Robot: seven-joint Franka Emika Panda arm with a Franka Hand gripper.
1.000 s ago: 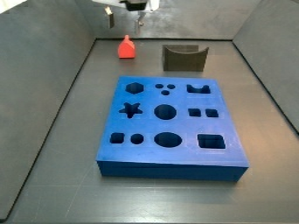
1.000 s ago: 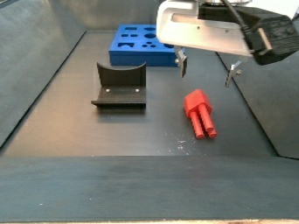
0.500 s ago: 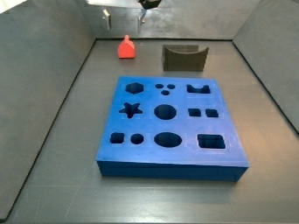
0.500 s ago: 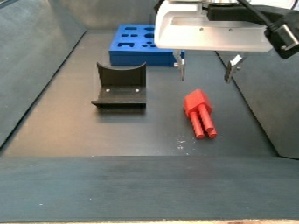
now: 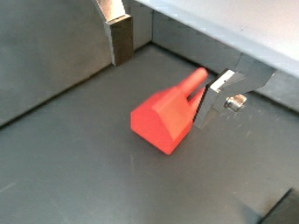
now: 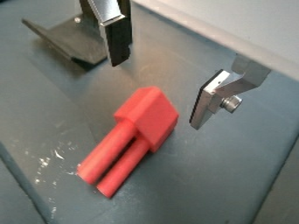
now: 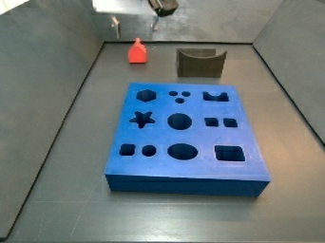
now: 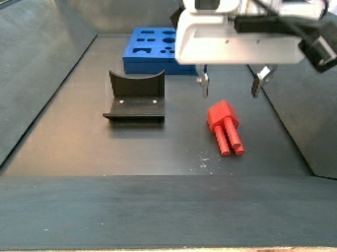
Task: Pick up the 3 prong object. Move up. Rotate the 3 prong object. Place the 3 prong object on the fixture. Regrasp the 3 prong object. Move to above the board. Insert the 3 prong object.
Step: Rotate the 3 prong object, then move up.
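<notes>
The 3 prong object (image 8: 226, 128), a red-orange block with prongs at one end, lies flat on the dark floor; in a side view it (image 7: 137, 51) sits at the far end beside the fixture (image 7: 200, 63). My gripper (image 8: 231, 84) hangs open just above its blocky end, touching nothing. In both wrist views the object (image 5: 170, 118) (image 6: 135, 136) lies below and between the spread fingers (image 5: 121, 39) (image 6: 211, 101). The blue board (image 7: 187, 138) with its cut-outs lies apart from them. In a side view, the fixture (image 8: 134, 96) stands left of the object.
Grey walls (image 7: 70, 57) close in the floor on all sides. In a wrist view the fixture's edge (image 6: 65, 44) shows behind one finger. A few pale scuff marks (image 6: 47, 162) mark the floor near the prongs.
The gripper has shifted a little and its fingers hang slightly lower over the 3 prong object. The object, fixture and board have not moved.
</notes>
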